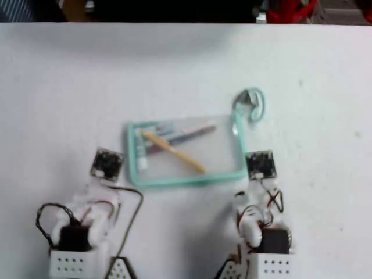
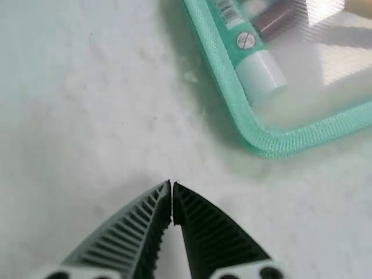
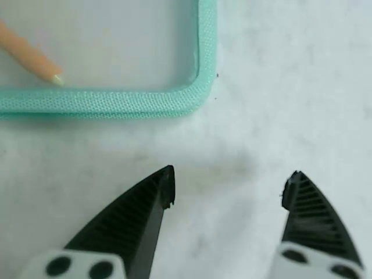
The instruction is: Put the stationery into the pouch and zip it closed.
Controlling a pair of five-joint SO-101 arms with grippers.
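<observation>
A clear pouch with a mint-green border point(image 1: 139, 174) lies flat in the middle of the table. Inside it are an orange pencil point(image 1: 173, 152), a glue stick point(image 2: 250, 55) and some pens point(image 1: 186, 133). Its green strap loop point(image 1: 254, 103) lies at the far right corner. My left gripper point(image 2: 172, 200) hovers shut over bare table just off the pouch's near left corner point(image 2: 273, 145). Near the pouch's near right corner point(image 3: 200, 87), my right gripper point(image 3: 229, 189) stands open with nothing between its fingers. The pencil's tip point(image 3: 35, 58) shows through the pouch.
The white table point(image 1: 302, 64) stretches wide around the pouch, with free room on both sides and beyond it. Both arm bases point(image 1: 70, 256) sit at the near edge, with loose cables beside them. Dark and red objects line the far edge.
</observation>
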